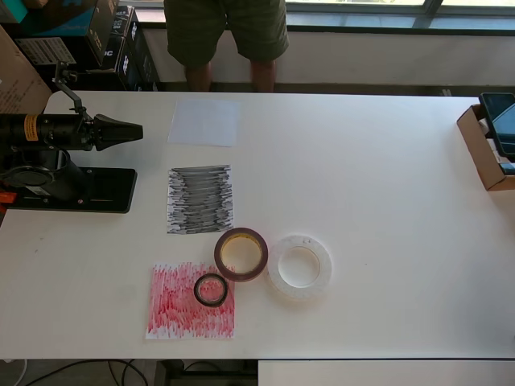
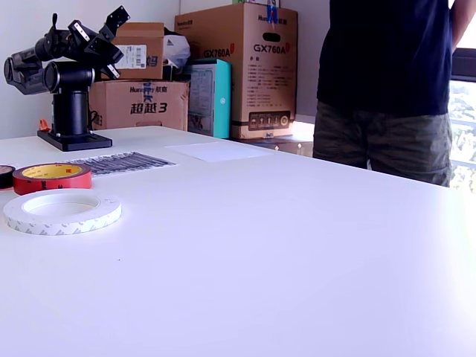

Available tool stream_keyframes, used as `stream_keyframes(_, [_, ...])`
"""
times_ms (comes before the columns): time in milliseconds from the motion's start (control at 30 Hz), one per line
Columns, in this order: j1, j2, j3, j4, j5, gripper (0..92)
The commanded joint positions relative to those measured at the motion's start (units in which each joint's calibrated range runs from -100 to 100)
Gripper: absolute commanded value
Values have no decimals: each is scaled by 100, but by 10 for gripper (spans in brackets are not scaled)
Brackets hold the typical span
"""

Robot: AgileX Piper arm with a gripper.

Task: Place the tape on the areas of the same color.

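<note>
In the exterior view the large translucent white roll (image 2: pixel 62 211) lies flat nearest the camera on the white table (image 2: pixel 297 245). Just behind it, toward that view's left, lies the dark red roll (image 2: pixel 52 178) with its yellowish core, and only a sliver of the small black roll (image 2: pixel 4 175) shows at the left edge.

From overhead, the white roll (image 1: pixel 299 266) sits on bare tabletop (image 1: pixel 378 185), close beside the red roll (image 1: pixel 241 254); whether the two touch cannot be told. The red roll lies between the patches, its rim overlapping the upper right corner of the red scribbled patch (image 1: pixel 190 301). The black roll (image 1: pixel 211 289) rests flat on that red patch, near its right edge, close under the red roll.

Farther back comes the black scribbled patch (image 1: pixel 200 199), with no roll on it, and beyond it the plain white patch (image 1: pixel 206 121), likewise bare.

The arm's base (image 1: pixel 68 189) stands at the overhead view's left, well apart from every roll. The gripper (image 1: pixel 129 131) points across the table toward the white patch, holding nothing; its fingers look drawn together into a tapered tip.

At the far side a person in olive shorts (image 1: pixel 226 32) stands at the table's edge. Cardboard boxes (image 2: pixel 236 67) are stacked behind the arm, and an open box (image 1: pixel 487 149) sits at the overhead view's right edge.
</note>
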Motion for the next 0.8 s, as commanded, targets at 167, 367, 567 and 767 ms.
stream_keyframes(167, [23,-20,-28,50,-40,34])
stream_keyframes(367, [23,-20,-28,50,-40,33])
stream_keyframes(567, [7,-29,-28,7,-89,35])
stream_keyframes(767, [47,111,-482,24,-40,37])
